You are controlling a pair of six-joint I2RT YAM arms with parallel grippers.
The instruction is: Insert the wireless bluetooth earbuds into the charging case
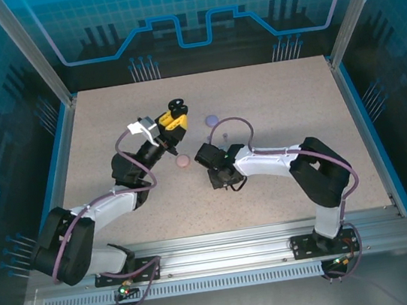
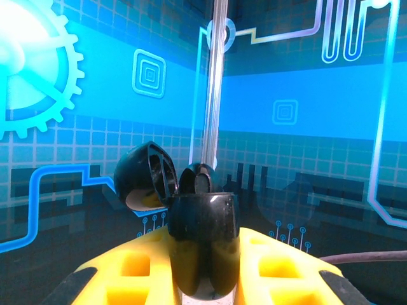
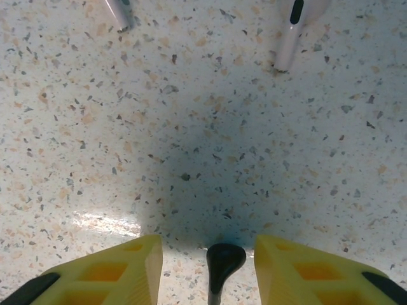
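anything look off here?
Nothing spilled or damaged. In the black case, clamped lid-open by the left gripper, an earbud stands proud of the rim, perhaps not seated. Another black earbud lies between the fingers of the open right gripper, ungripped.

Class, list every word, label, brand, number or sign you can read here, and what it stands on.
None can be read. The blue backdrop bears only gear and circuit drawings; the black case and the pale earbuds carry no legible marks.
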